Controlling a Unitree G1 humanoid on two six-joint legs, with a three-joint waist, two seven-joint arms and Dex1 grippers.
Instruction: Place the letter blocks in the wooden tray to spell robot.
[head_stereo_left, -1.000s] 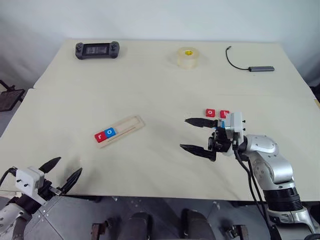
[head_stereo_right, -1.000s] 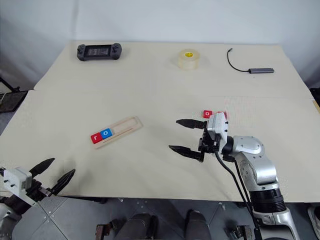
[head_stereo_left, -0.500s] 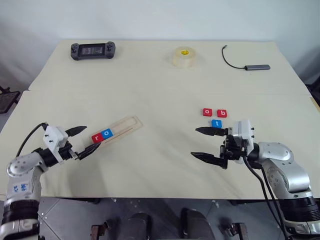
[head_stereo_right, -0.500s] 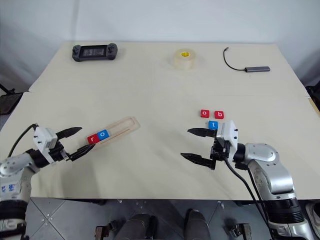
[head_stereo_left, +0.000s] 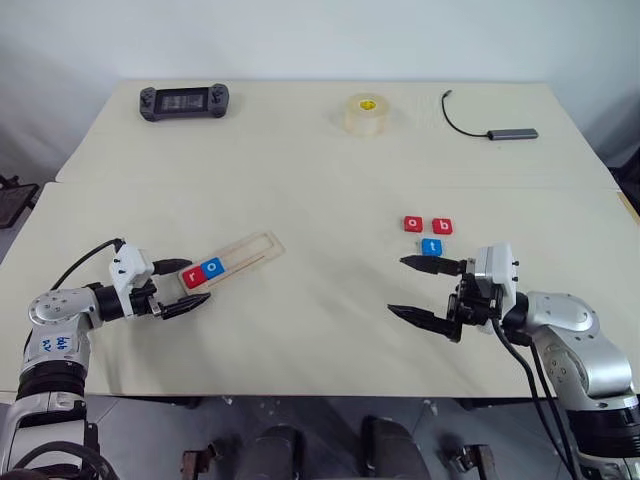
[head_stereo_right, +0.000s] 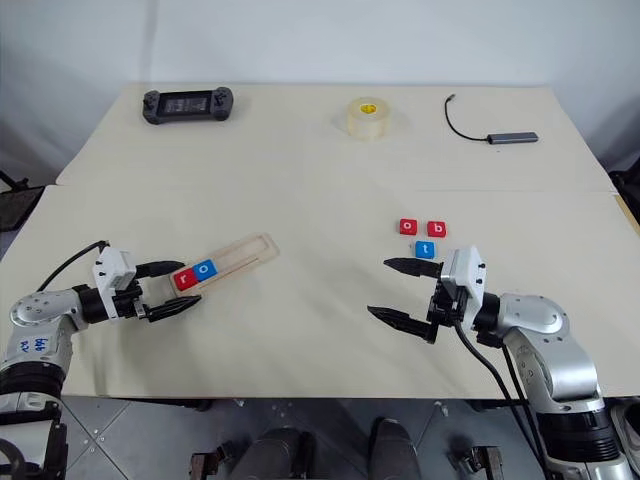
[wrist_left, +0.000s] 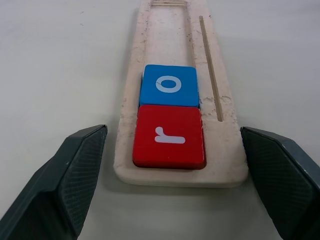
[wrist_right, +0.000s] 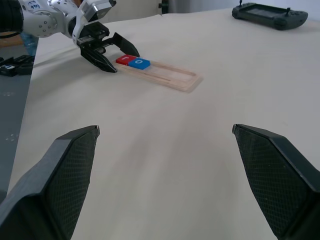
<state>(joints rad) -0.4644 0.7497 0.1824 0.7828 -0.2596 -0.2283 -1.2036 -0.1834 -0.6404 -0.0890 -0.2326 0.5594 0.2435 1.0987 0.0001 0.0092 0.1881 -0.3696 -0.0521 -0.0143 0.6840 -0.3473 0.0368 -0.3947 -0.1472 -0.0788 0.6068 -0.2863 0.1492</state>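
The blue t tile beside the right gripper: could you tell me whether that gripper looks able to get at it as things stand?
Probably yes. The right gripper is open, and the blue t tile lies flat just past its far finger, with bare table between them.

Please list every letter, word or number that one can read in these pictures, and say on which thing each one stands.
"r": red block at the wooden tray's near end.
"o": blue block beside it in the tray.
"o": red block on the table.
"b": red block beside it.
"t": blue block near those two.
Markings on the left arm: too small to read.
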